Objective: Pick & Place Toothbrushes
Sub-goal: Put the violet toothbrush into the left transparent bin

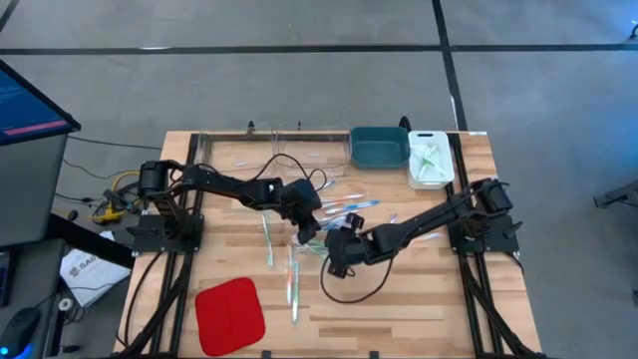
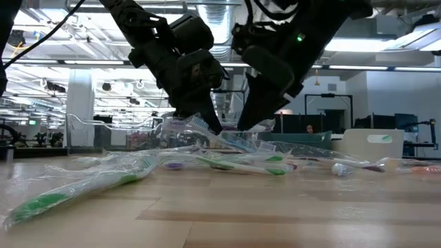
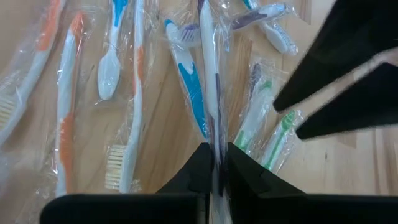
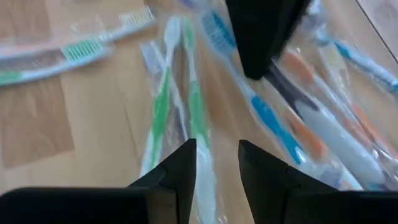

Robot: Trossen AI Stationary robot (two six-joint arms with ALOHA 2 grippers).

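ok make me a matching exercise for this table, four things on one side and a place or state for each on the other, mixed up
Things:
1. flat red square pad
2. dark teal rectangular plastic bin
3. white rectangular plastic bin
4. left tool

Place or state:
A. holds green-and-white wrapped toothbrushes
B. shut on a plastic-wrapped toothbrush with a purple stripe
C. near edge of the wooden table, left side
D. far edge, left of the white bin, nothing visible inside

Pairs: 1-C, 2-D, 3-A, 4-B

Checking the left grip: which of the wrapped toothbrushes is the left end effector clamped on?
The purple-and-white toothbrush pinched in the left end effector; the orange, blue and green ones lie free.
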